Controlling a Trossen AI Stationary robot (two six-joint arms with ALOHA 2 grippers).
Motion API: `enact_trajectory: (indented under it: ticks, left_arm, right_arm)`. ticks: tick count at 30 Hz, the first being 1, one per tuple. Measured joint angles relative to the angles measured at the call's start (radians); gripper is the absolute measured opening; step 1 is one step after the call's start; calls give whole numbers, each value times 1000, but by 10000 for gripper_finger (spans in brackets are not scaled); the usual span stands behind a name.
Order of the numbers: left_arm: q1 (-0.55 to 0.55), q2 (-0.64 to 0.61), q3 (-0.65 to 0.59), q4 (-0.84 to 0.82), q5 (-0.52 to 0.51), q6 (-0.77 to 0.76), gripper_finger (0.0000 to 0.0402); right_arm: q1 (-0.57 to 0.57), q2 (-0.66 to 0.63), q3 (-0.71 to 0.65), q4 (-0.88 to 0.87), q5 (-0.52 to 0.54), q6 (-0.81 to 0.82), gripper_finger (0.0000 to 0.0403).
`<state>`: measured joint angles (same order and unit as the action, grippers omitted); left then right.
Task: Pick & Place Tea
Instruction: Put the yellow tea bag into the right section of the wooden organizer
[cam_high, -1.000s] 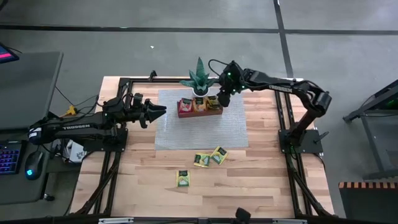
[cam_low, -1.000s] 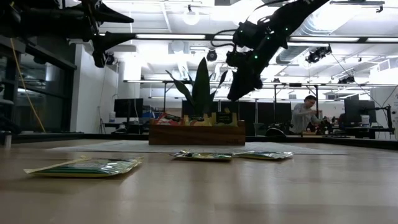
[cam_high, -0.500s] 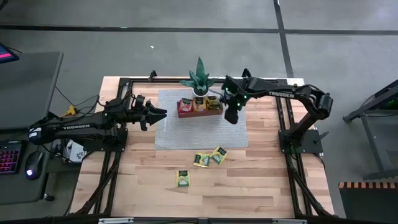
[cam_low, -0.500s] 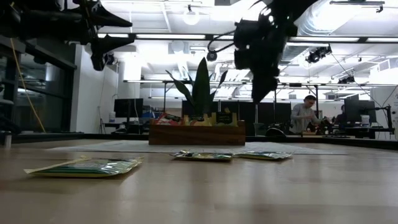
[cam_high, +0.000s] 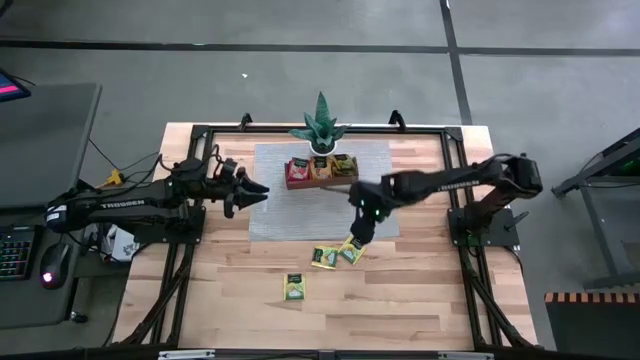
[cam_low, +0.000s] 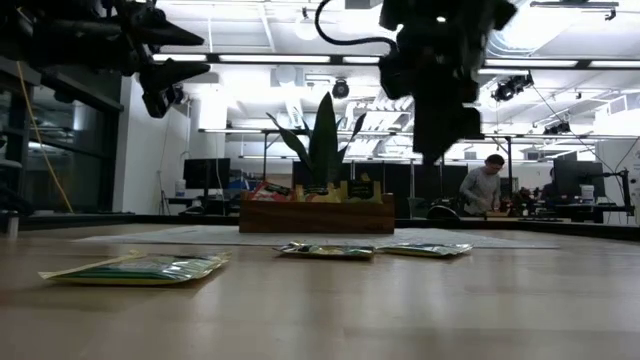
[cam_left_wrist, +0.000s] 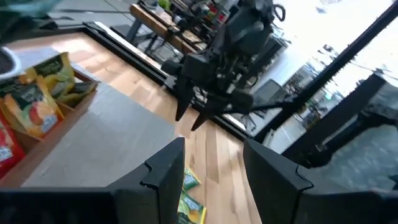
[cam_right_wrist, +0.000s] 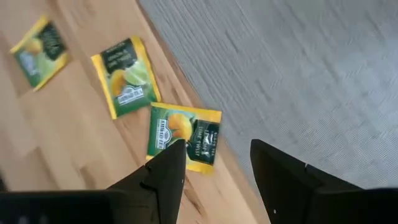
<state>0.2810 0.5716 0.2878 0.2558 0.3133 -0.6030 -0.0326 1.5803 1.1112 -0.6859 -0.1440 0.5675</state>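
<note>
Right pincer (cam_right_wrist: 214, 165) open, partly hiding packet (cam_right_wrist: 184, 137).

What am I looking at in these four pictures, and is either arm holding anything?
Two robot arms work at a wooden table. One camera looks down from above, one sits at table height, and one rides on each wrist. The left gripper waits open and empty beside the grey mat. The right gripper, open and empty, hangs above three loose tea packets on the bare wood. A wooden tray on the mat already holds packets, and a potted plant stands behind it.
</note>
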Motion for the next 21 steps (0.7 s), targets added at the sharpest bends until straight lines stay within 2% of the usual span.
enact_trajectory:
  ticks: [4,6,12,17,21]
  left_arm:
    - [0,0,0,-11,53,23,163]
    - [0,0,0,-27,71,31,163]
    - [0,0,0,-35,141,38,163]
    - [0,0,0,-49,180,38,163]
    - [0,0,0,-50,194,40,163]
  right_arm:
    - [75,0,-77,134,76,139,177]
    - [103,0,-122,202,95,159,177]
    - [155,2,-246,383,95,159,177]
    - [187,2,-266,444,86,169,177]
    - [205,2,-266,493,85,74,177]
